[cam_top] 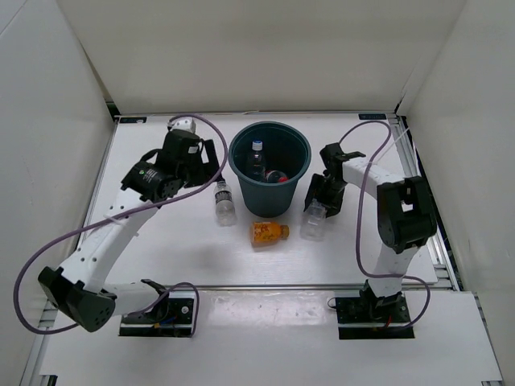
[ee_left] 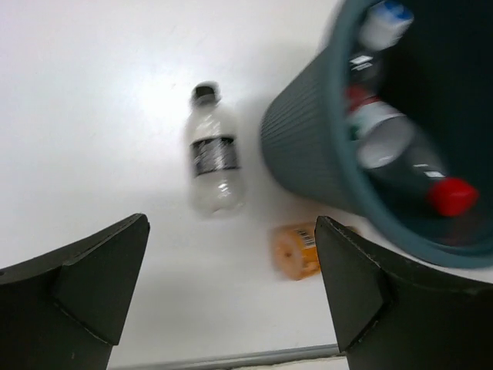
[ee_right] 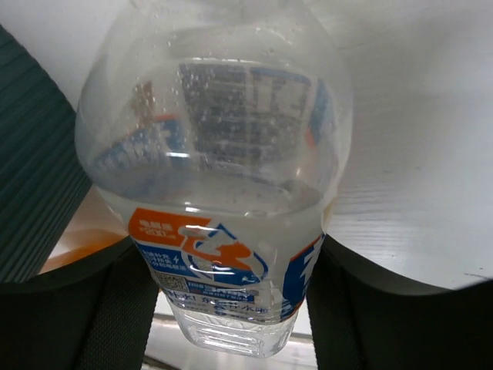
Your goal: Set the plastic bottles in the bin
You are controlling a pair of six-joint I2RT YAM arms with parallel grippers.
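The teal-grey bin [cam_top: 269,170] stands at mid-table with two bottles inside, one blue-capped [cam_top: 257,158] and one red-capped [cam_top: 276,177]; both show in the left wrist view [ee_left: 377,139]. A clear dark-labelled bottle [cam_top: 224,202] lies left of the bin [ee_left: 212,163]. The orange bottle [cam_top: 269,232] lies in front of the bin [ee_left: 296,250]. My right gripper [cam_top: 318,211] is shut on a clear bottle with a blue-white label [ee_right: 223,231], right of the bin. My left gripper [cam_top: 201,165] is open and empty, above the table left of the bin.
White walls enclose the table on three sides. A metal rail [cam_top: 273,286] runs along the near edge. Purple cables loop from both arms over the table.
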